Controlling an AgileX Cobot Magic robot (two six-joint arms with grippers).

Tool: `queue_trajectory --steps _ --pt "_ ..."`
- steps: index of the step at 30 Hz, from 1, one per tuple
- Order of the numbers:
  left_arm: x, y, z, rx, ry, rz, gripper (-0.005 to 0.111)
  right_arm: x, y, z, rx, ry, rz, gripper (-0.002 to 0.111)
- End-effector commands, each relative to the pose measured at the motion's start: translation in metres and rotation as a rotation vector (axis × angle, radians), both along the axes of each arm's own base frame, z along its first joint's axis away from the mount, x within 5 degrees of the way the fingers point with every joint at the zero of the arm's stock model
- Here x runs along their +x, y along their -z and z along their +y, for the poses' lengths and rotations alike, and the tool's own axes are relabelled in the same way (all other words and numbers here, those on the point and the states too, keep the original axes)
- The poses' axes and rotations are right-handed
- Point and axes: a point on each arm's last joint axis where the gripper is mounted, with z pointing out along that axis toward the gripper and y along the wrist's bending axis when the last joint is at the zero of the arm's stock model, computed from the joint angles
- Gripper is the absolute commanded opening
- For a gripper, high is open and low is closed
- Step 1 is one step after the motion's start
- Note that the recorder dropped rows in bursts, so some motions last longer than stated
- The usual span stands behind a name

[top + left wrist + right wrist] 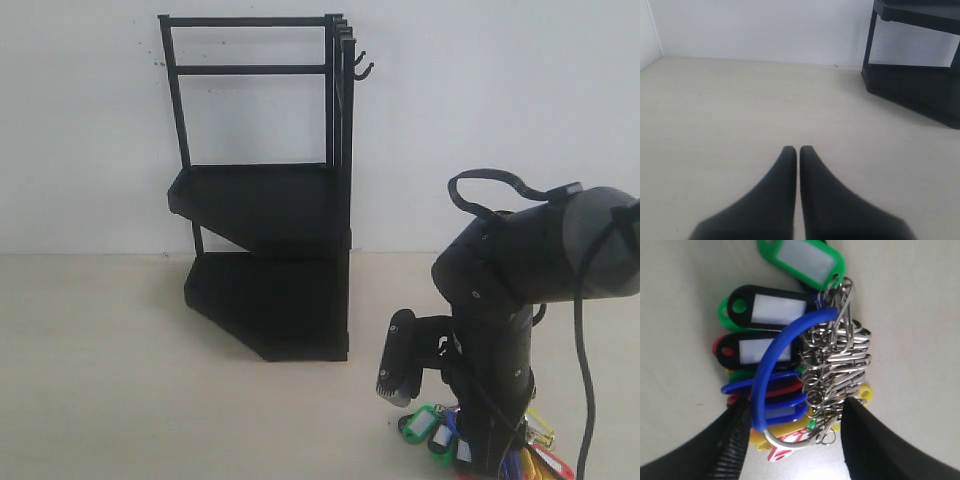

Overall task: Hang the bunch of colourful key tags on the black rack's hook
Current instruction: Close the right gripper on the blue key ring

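Black rack (265, 200): stands at 11 o'clock in the exterior view; the hook (363, 68) at its top corner, 1 o'clock side, is bare.
Colourful key tag bunch (800, 355): lies on the surface (100, 380) at 5 o'clock, well apart from the rack; its blue loop (765, 360) arches over the tags and probably gives the grab point.
Right gripper (797, 407): jaws half open, straddling loop and rings, gripping nothing yet.
Left gripper (798, 149): jaws pressed together, empty.

Black rack (262, 205) is shared by frontal ext. cam and low left-wrist cam; key tag bunch (805, 360) is framed close-up by right-wrist cam.
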Motion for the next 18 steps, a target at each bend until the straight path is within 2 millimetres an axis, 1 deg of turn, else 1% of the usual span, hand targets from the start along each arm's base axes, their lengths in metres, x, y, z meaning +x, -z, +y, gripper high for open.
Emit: queue_trajectory --steps 1,10,15,18 --pt "0.0 -0.001 0.0 -0.002 -0.003 -0.002 0.004 0.003 -0.002 0.002 0.015 -0.015 -0.024 0.052" --pt "0.0 -0.001 0.0 -0.002 -0.003 -0.002 0.004 0.004 -0.002 0.003 0.026 -0.012 -0.044 0.052" --pt "0.0 -0.001 0.0 -0.002 -0.003 -0.002 0.004 0.004 0.007 0.003 0.01 -0.005 -0.017 0.052" --pt "0.0 -0.001 0.0 -0.002 -0.003 -0.002 0.004 0.005 0.009 0.004 0.017 0.016 -0.024 0.052"
